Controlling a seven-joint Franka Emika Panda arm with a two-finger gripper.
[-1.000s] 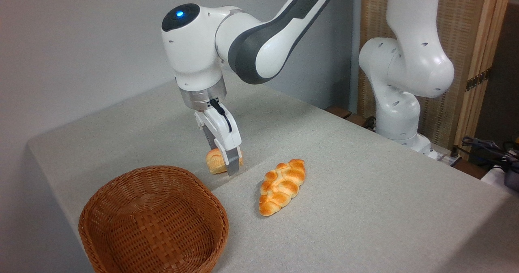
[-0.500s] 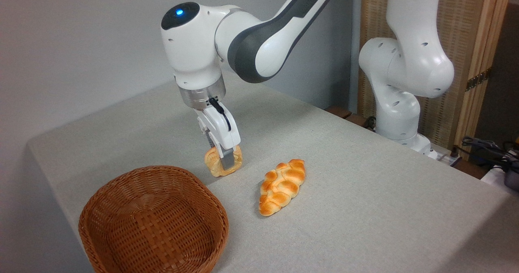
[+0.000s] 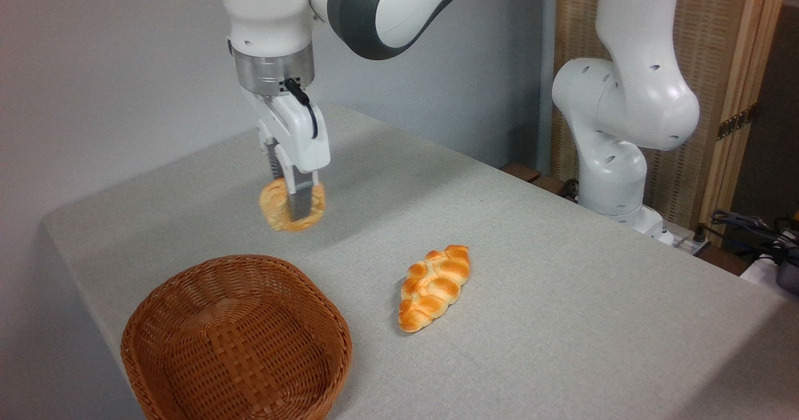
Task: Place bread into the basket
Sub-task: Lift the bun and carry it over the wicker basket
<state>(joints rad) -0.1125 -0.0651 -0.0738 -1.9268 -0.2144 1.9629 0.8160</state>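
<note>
While the arm hangs over the rear left part of the worktop (image 3: 562, 295), I can see my pincer (image 3: 298, 211) pointing straight down with its two fingers closed against the bread (image 3: 274, 203) — a small golden-orange bun, slightly blurred, gripped from above. The bun is clear of the cloth, in the air, with nothing under it but bare grey surface. The nearer finger (image 3: 300, 200) crosses the front of the bun, so I only see its left and right parts and lower rim.

The basket (image 3: 187, 301) sits at the front left corner of the worktop, reddish-brown wicker, its hollow open to me and with nothing inside. In my view the bun hangs above and a little behind the basket's far rim, not over its middle.

A braided loaf (image 3: 434, 287) lies flat on the cloth to the right of the basket, near the middle of the worktop — apart from both basket and pincer.
</note>
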